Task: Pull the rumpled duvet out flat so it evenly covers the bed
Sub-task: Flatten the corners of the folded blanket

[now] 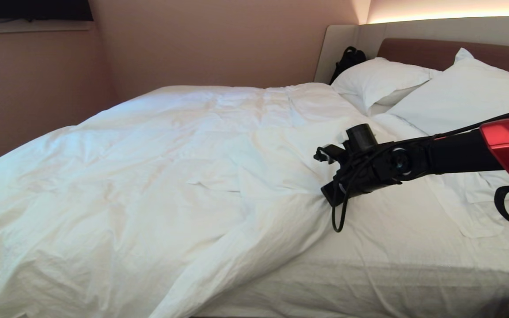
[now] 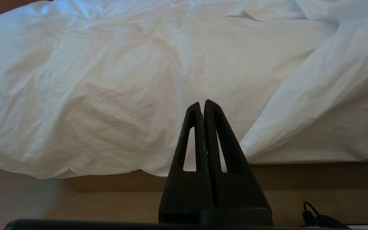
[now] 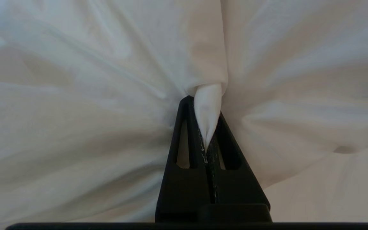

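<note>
Meanwhile the right hand (image 3: pixel 207 127), arm stretched level over the bed (image 1: pixel 391 274), pinches a fold of the duvet (image 1: pixel 148 176).

A plain pinkish-tan wall (image 1: pixel 210 39) runs behind the scene and meets a second wall (image 1: pixel 29 84) of the same colour at a corner on the left. High on that side wall sits a dark rectangular panel (image 1: pixel 31 9) above a pale ledge (image 1: pixel 29 26). A strip of warm light (image 1: pixel 453 17) glows along the top right, washing the wall above a beige padded panel (image 1: pixel 347 37). A black bag (image 1: pixel 347 59) rests against that panel. In the left wrist view, light wooden floor (image 2: pixel 75 204) shows below.
</note>
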Motion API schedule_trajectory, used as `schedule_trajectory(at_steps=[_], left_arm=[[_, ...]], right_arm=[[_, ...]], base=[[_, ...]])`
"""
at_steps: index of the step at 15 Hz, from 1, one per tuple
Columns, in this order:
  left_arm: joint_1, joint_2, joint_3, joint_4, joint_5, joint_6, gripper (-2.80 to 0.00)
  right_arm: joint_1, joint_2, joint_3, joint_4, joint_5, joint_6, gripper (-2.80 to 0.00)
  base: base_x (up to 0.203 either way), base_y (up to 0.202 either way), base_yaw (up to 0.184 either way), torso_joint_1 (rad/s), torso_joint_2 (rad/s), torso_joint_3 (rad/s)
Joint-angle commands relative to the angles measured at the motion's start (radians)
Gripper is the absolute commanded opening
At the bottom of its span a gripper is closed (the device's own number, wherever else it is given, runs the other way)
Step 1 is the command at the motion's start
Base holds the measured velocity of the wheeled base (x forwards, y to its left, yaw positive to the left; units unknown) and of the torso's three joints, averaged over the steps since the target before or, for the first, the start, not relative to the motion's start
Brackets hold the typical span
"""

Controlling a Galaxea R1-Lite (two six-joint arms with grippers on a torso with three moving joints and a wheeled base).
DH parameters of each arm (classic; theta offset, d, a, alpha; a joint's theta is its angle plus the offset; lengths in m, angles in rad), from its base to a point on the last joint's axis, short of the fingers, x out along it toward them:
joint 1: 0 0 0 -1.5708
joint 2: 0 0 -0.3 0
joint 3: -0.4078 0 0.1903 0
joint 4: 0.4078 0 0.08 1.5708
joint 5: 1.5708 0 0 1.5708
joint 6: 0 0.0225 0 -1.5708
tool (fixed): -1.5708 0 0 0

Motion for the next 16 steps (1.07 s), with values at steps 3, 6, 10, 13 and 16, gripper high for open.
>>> schedule_trajectory(at_steps=[3,6,10,13,16], left_arm=[[0.000,0.000,0.000,0.000,0.000,0.001,-2.80],[0.000,0.000,0.000,0.000,0.000,0.001,-2.80],[0.000,0.000,0.000,0.000,0.000,0.001,-2.80],[0.000,0.000,0.000,0.000,0.000,0.001,-2.80],[0.000,0.000,0.000,0.000,0.000,0.001,-2.80]], right_arm=[[-0.014,-0.003,0.067,0.004,-0.001,-0.139,-2.80],[-0.031,-0.003,0.107,0.004,-0.001,-0.200,-2.80],[-0.048,0.009,0.125,0.002,0.000,-0.217,-2.80],[-0.048,0.000,0.120,-0.004,0.006,-0.207,0.00],[-0.048,-0.036,0.130,-0.003,0.010,-0.205,0.00]], base=[[0.000,0.000,0.000,0.000,0.00,0.000],[0.000,0.000,0.000,0.000,0.00,0.000],[0.000,0.000,0.000,0.000,0.00,0.000],[0.000,0.000,0.000,0.000,0.00,0.000],[0.000,0.000,0.000,0.000,0.00,0.000]])
